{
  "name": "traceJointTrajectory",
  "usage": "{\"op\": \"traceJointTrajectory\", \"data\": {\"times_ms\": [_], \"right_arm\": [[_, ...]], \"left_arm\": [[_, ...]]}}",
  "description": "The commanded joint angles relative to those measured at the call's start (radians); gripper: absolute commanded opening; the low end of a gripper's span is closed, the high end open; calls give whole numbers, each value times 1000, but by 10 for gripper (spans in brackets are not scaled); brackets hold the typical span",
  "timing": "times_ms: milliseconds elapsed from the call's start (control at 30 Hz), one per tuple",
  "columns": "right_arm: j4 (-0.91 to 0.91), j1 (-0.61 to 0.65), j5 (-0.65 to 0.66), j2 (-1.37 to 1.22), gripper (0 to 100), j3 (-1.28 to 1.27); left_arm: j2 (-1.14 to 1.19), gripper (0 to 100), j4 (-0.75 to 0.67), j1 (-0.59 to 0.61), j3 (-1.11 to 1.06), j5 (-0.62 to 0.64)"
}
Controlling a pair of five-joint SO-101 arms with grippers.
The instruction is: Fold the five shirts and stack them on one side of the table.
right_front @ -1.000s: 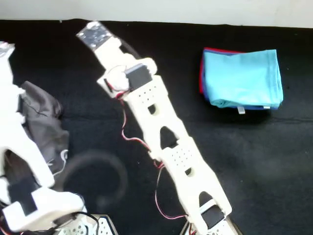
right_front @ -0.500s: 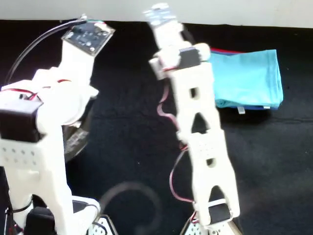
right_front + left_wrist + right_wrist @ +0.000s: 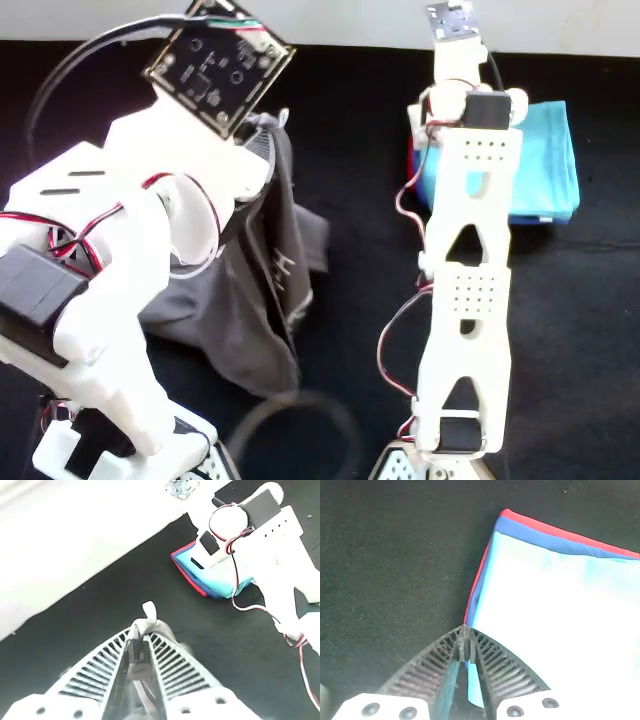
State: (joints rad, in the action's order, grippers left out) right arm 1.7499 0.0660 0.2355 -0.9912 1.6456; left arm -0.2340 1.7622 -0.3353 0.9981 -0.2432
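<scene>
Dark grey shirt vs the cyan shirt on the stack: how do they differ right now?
The dark grey shirt hangs unfolded and crumpled; the cyan shirt is folded into a flat rectangle. The grey one is pinched in the left gripper; the cyan one lies on top of the folded stack. The grey one has a white print; the cyan one is plain, single-coloured cloth.

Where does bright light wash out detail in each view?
Left wrist view: the pale surface beyond the black table is blown out, showing no texture. Right wrist view: the top light-blue shirt glares almost white. High view: lit evenly, that shirt's folds are readable.
</scene>
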Motion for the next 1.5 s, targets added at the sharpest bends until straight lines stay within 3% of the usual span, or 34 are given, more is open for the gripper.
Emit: {"op": "traceJointTrajectory", "data": {"times_ms": [0,133,267,500,633,900,1033,1200,1467], "right_arm": [[10,-2,6,71,6,120],[12,22,6,71,54,119],[15,91,6,70,149,116],[19,239,6,81,163,59],[19,240,6,223,163,-179],[1,389,6,661,163,-984],[-157,463,-43,736,163,-1273],[-354,487,-101,740,165,-1469],[-435,572,-101,739,165,-1616]], "left_arm": [[-15,9,6,156,-77,14],[-79,9,5,418,-369,-8],[-110,9,-2,641,-694,-149],[-108,9,-3,871,-990,-339],[-108,9,-49,967,-1087,-374],[-113,9,-176,1010,-1270,-373],[-111,9,-201,1009,-1282,-371],[-111,9,-201,1007,-1282,-370],[-110,9,-201,1007,-1283,-370]]}}
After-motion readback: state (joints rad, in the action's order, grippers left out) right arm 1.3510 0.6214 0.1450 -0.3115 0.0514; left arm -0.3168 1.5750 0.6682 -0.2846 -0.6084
